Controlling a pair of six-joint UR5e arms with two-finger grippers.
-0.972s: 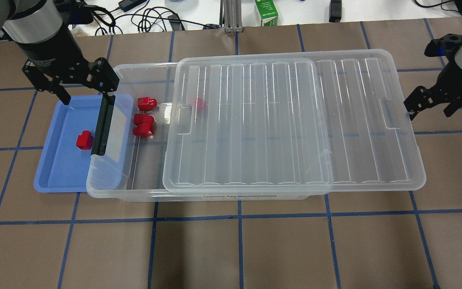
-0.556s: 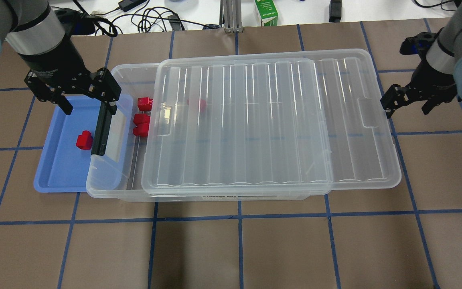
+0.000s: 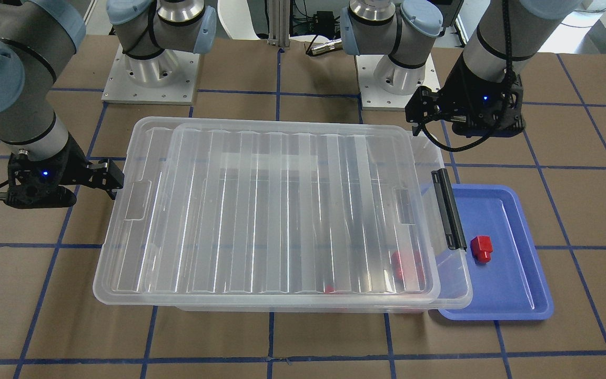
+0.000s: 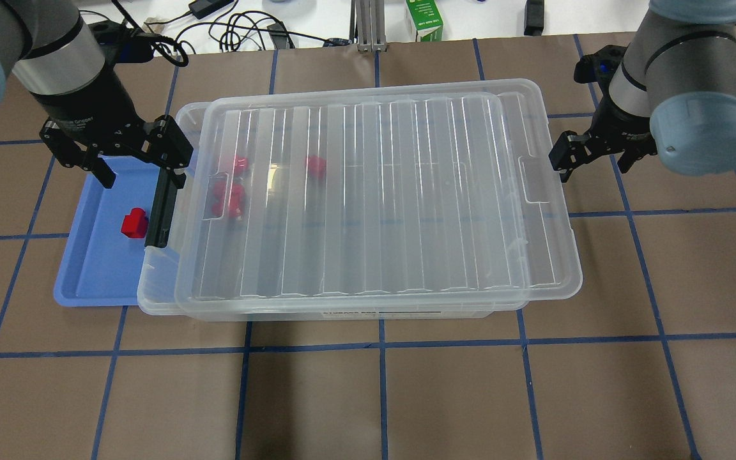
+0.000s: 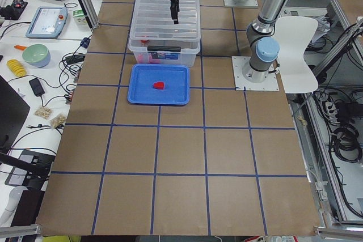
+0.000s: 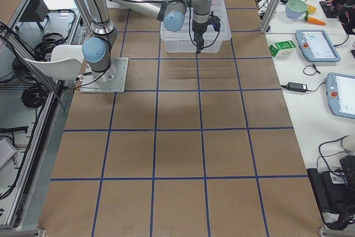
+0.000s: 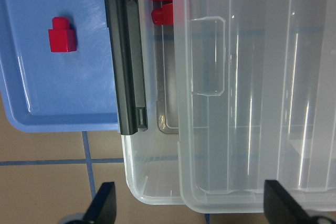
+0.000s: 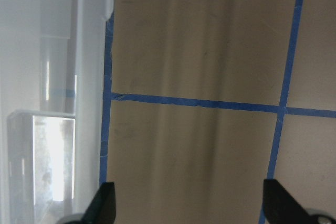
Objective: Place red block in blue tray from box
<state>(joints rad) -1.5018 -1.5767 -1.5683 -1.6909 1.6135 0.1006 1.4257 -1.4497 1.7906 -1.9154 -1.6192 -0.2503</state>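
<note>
Left tool (image 4: 141, 172): fingers spread, holding nothing, above the box's (image 4: 151, 287) latch end; one finger over the black latch bar (image 4: 162, 204), the other over the blue tray's (image 4: 96, 268) far corner.

Right tool (image 4: 593, 160): fingers spread, empty, just beside the box's opposite end; whether it touches the lid (image 4: 374, 191) cannot be told.

Red block (image 4: 133, 223): one, lying in the blue tray, near the latch bar.

Blue tray: on the counter (image 4: 406, 396) against the box's latch end, its near edge hidden under the box's rim.

Lid: clear, ribbed, lying on the box, covering most of it; a narrow strip at the latch end is uncovered, and the lid overhangs the other end.

Other red blocks (image 4: 227, 198): several inside the box, near the latch end, seen through the lid.
</note>
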